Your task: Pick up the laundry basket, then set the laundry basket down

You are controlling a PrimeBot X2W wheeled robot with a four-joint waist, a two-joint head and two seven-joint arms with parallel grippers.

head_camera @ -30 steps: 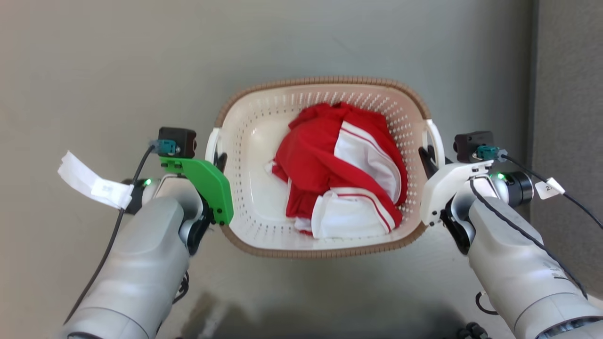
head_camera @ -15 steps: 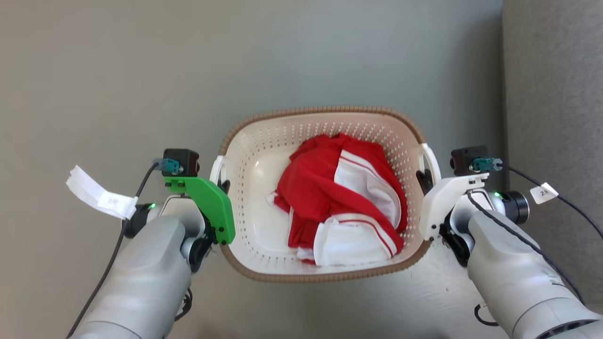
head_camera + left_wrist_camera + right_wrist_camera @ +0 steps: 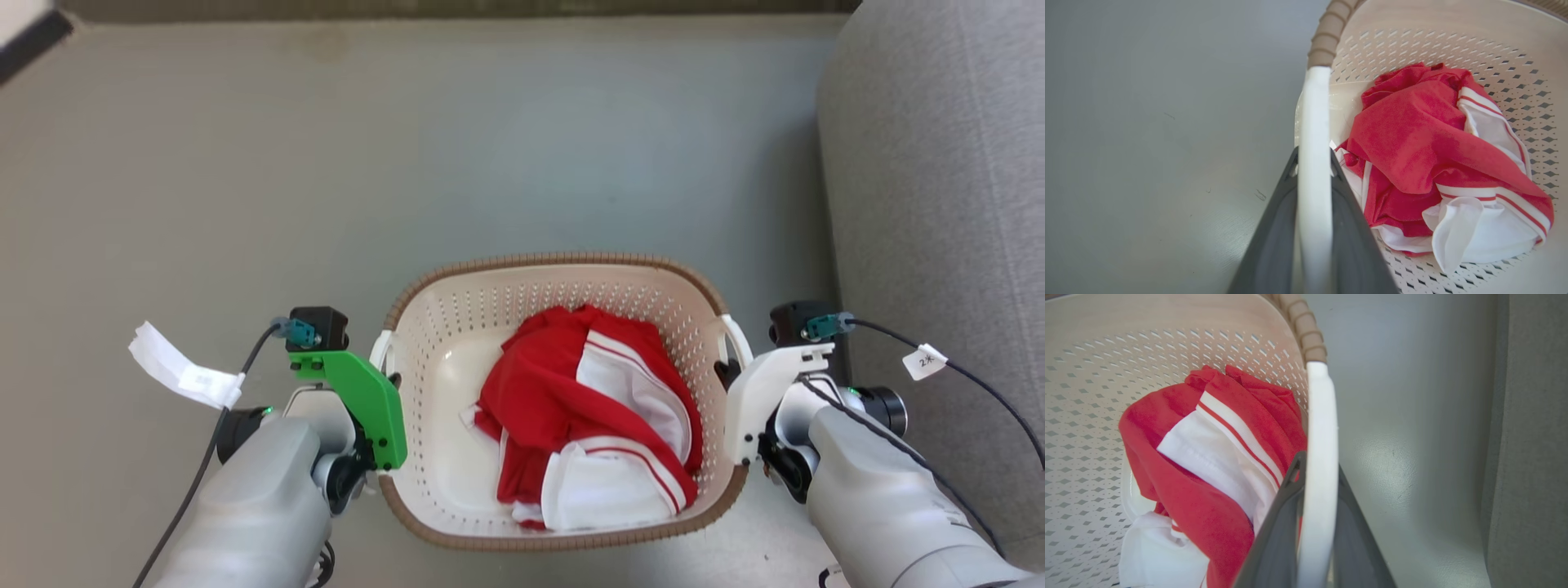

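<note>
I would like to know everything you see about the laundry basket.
The laundry basket is cream-white perforated plastic, rounded-rectangular, with a brown woven-look rim and a white handle on each side. It is upright above grey floor. A crumpled red-and-white garment lies inside. The left hand is shut on the left handle, the right hand on the right handle.

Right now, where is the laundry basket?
The laundry basket is low and central in the head view, its white handles clamped by the left gripper and right gripper.

Cream-white perforated laundry basket (image 3: 445, 384), brown woven-look rim, white side handles; upright, level; red-and-white garment (image 3: 571, 392) bundled inside; possibly lifted, hard to tell
</note>
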